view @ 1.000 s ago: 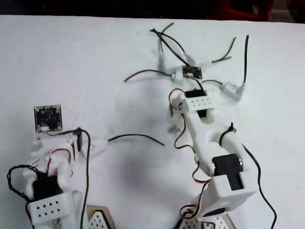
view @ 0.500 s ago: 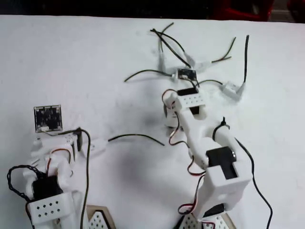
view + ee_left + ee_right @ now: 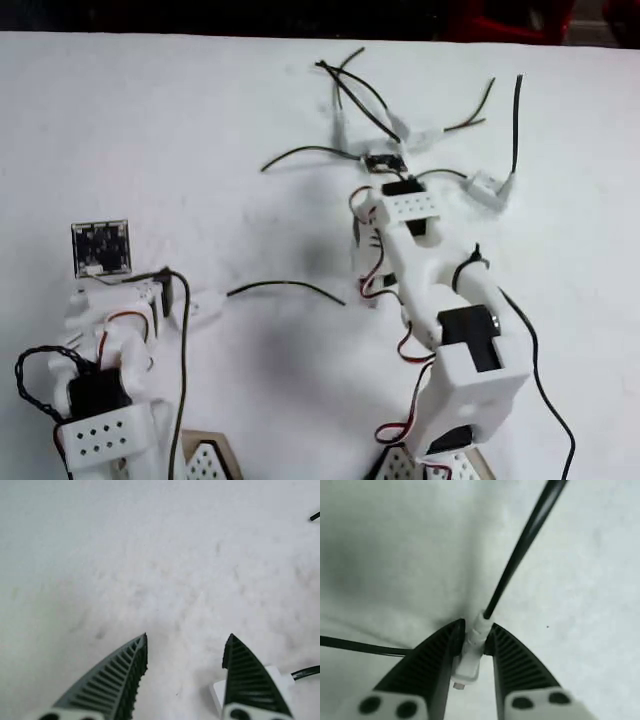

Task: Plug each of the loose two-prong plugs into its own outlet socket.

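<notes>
Your right gripper [image 3: 474,630] is clenched on a white plug [image 3: 468,664] near the far socket [image 3: 383,162] — your left gripper [image 3: 187,640], at near left, gapes beside a second socket [image 3: 282,679].

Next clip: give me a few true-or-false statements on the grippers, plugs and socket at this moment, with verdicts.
1. The right gripper is shut on a white plug. True.
2. The left gripper grips a plug. False: it is open, and an outlet socket lies beside one finger.
3. The outlet socket lies near the left gripper. True.
4. Every plug sits in a socket. False: loose plugs lie on the table.
</notes>
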Controlling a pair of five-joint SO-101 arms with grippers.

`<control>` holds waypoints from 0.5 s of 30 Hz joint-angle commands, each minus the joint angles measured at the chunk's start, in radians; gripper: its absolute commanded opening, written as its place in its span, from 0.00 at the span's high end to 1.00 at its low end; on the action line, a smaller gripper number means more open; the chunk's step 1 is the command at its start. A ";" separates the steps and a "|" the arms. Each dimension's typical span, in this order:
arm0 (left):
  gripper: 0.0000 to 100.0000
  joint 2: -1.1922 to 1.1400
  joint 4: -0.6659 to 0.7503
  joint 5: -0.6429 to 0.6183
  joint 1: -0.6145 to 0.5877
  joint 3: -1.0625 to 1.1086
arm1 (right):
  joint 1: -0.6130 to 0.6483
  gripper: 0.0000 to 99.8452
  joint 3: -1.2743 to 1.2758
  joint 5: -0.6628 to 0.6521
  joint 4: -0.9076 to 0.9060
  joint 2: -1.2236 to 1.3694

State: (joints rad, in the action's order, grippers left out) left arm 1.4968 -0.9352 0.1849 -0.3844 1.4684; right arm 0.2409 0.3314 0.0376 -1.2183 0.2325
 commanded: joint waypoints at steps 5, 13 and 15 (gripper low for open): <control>0.75 0.012 0.021 -0.006 -0.007 -0.005 | -0.012 0.98 -0.035 -0.043 -0.042 -0.001; 0.75 0.012 0.021 -0.006 -0.005 -0.005 | -0.007 0.92 -0.038 -0.043 -0.070 -0.005; 0.75 0.012 0.021 -0.006 -0.005 -0.005 | -0.010 0.92 -0.054 -0.038 -0.071 -0.005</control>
State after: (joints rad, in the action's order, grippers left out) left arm 1.4968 -0.9352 0.1849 -0.3844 1.4684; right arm 0.2363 0.3314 0.0023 -1.2720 0.2417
